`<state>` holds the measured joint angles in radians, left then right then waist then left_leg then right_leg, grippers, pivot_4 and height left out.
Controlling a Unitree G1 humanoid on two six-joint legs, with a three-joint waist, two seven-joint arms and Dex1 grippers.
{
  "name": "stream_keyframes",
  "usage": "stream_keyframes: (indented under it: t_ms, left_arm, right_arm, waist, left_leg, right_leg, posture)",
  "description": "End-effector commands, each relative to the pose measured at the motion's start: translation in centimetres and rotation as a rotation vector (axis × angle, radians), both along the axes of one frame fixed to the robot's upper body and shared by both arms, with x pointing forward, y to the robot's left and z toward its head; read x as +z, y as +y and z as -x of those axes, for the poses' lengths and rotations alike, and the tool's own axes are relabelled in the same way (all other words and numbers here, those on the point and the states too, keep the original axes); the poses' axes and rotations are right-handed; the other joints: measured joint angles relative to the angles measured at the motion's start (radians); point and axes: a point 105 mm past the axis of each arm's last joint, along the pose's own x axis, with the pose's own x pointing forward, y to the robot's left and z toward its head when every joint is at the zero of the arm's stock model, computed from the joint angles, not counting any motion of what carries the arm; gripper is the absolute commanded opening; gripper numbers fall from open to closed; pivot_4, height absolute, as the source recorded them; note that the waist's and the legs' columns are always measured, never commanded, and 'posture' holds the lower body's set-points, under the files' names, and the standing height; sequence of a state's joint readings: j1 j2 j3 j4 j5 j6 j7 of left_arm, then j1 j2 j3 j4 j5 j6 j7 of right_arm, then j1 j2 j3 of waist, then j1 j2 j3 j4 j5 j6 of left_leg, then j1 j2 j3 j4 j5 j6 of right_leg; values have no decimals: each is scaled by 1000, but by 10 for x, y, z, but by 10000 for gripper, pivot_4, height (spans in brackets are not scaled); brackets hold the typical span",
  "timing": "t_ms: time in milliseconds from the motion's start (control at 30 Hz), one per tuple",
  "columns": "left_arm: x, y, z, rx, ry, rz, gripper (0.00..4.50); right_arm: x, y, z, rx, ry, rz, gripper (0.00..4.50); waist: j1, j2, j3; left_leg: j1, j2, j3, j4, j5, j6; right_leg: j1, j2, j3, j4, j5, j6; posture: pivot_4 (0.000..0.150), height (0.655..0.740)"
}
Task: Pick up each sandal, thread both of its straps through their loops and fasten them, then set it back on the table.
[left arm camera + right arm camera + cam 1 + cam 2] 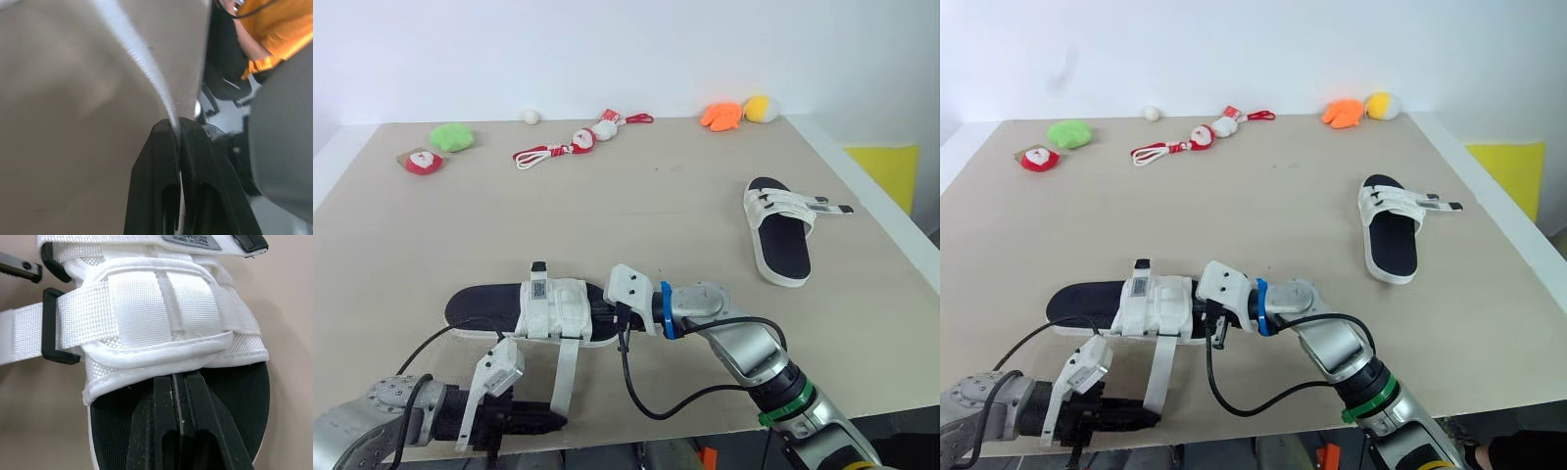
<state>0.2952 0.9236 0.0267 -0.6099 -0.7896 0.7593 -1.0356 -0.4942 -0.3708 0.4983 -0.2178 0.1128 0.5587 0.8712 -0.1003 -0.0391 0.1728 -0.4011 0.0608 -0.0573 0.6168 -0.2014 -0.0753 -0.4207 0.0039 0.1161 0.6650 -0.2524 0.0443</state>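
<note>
Bright, even, diffuse light from above covers the table (656,196) and the far wall (607,49). Soft, short shadows hug the near edges of the 2 sandals: the near sandal (475,305) and the far-right sandal (783,257).

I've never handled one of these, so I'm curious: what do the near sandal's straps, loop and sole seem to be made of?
Straps: white woven webbing, likely nylon; the ribbed weave shows.
Loop: smooth and black, probably hard plastic, though coated metal is possible.
Sole: matte black top with a white edge, likely foam or rubber.
</note>
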Motion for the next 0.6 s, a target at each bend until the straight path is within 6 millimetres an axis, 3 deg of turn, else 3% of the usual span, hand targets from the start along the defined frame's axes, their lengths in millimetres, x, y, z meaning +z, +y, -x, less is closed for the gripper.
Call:
stream_keyframes:
  t_ms: [33, 67, 167, 333, 433, 600]
  left_arm:
    - [-1, -5, 9, -38, -4, 10, 357]
    - [-1, -5, 8, -32, -15, 9, 357]
    - [-4, -3, 0, 10, -72, 6, 8899]
    - [-3, 1, -9, 51, -175, -10, 32101]
    - [3, 15, -17, 108, -353, -64, 44624]
    - [4, 44, -15, -2, -719, -287, 44916]
  right_arm:
    - [-24, -6, 4, -18, 82, 70, 0]
    - [-24, -6, 4, -18, 83, 70, 0]
    - [-24, -4, 3, -15, 82, 68, 0]
    - [-24, -4, 4, -13, 82, 66, 0]
    - [-26, -5, 7, -2, 93, 70, 0]
    - [-26, -2, 8, 17, 96, 70, 0]
  waist:
    - [0, 0, 0]
    - [0, 0, 0]
    - [0, 0, 0]
    - [0, 0, 0]
    - [0, 0, -1]
    - [0, 1, -1]
  left_leg:
    - [0, 0, 0, 0, 0, 0]
    - [0, 0, 0, 0, 0, 0]
    - [0, 0, 0, -1, -1, 0]
    - [0, 0, 0, 0, -1, 1]
    - [2, 0, 1, 1, 0, 1]
    - [2, 0, 1, -1, -1, 1]
  right_leg:
    - [0, 0, 0, 0, 0, 0]
    - [0, 0, 0, 0, -1, -1]
    - [0, 0, 0, 0, -1, -1]
    - [0, 0, 0, 0, 0, -1]
    - [1, 0, 1, 0, 0, -1]
    - [0, 0, 1, 0, -1, -2]
  posture:
    - [1500, 7400]
    - [1500, 7400]
    - [1500, 7400]
    - [1500, 7400]
    - [1500, 7400]
    - [1500, 7400]
